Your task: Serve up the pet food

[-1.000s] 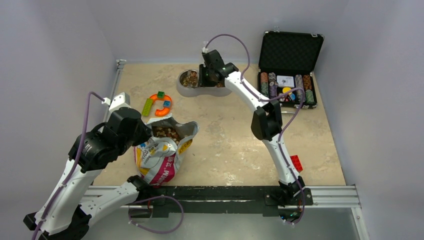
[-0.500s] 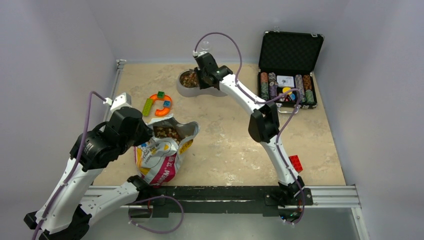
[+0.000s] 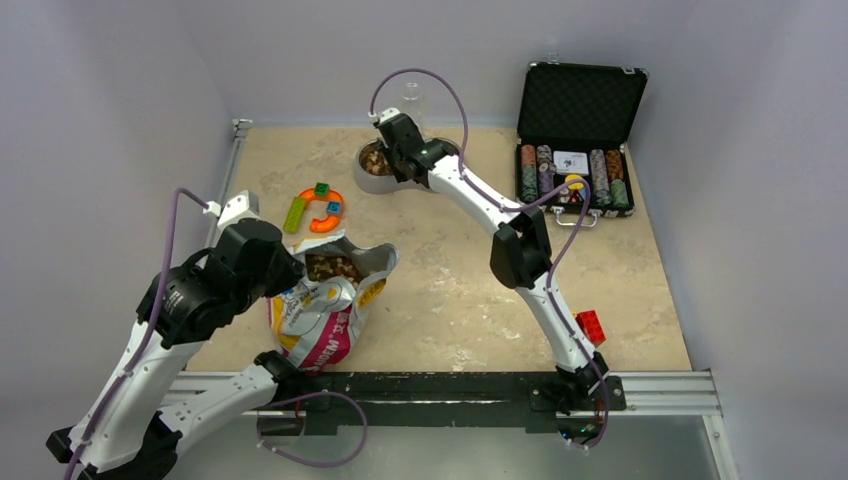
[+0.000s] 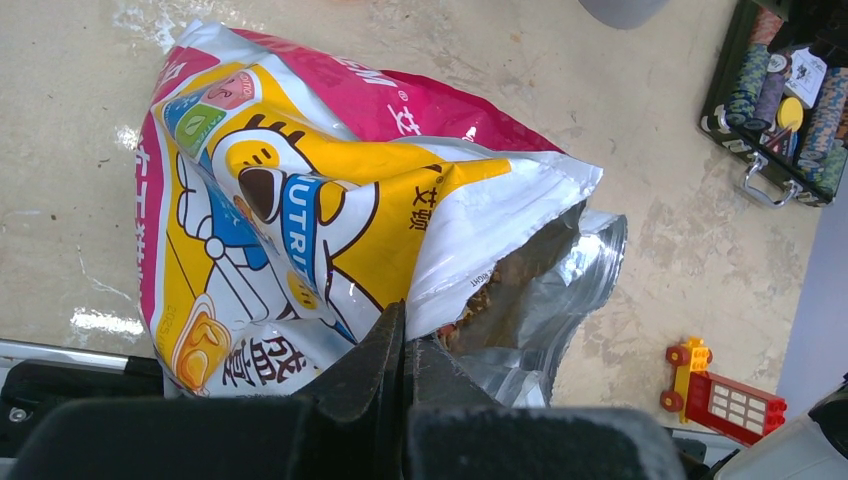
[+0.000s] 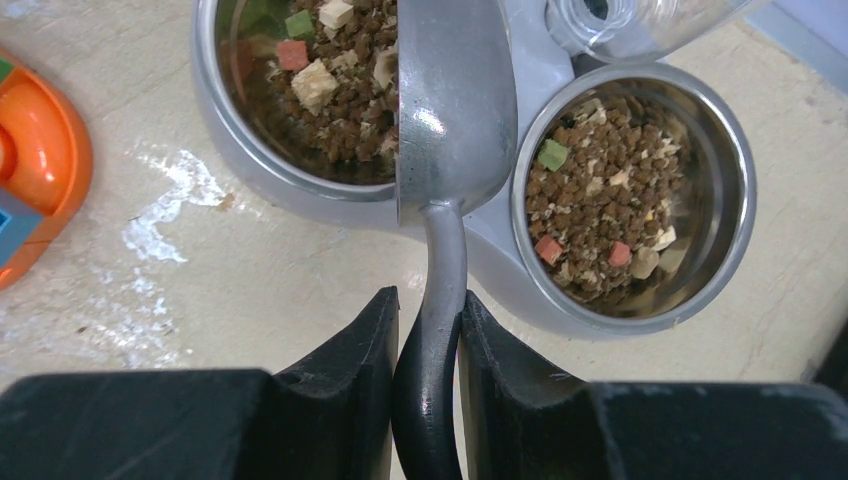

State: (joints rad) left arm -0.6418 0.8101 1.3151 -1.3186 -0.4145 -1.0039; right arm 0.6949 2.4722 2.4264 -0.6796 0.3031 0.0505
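Right wrist view looks down on two shiny bowls side by side in one gray dish. Both the left bowl [image 5: 215, 110] and the right bowl [image 5: 735, 200] hold food [image 5: 600, 190], little brown bits with some red, green and pale cubes mixed in. The right gripper [image 5: 428, 330] has its two fingers squeezed on the thin handle of a metal scoop [image 5: 455, 90]. The scoop hangs over the side of the left bowl that is nearest the other bowl. Its round back is up, so I cannot tell if any food is inside it. More food sits in the open bag [image 4: 330, 200], near the left arm and well apart from the bowls. The left gripper [image 4: 405, 345] is pinched tight on the white edge of the bag's mouth and seems to hold it open. I think the food will be light and hard, and each bit is too tiny to pinch. It is loose, so it will roll and spill if the scoop tips. The best way to take it is with the scoop, held by the handle and kept flat on the way. The bag is soft and crinkly and could flop shut, so the edge of its mouth is a good place to grip. Both bowls look fairly full, so the job seems close to done.
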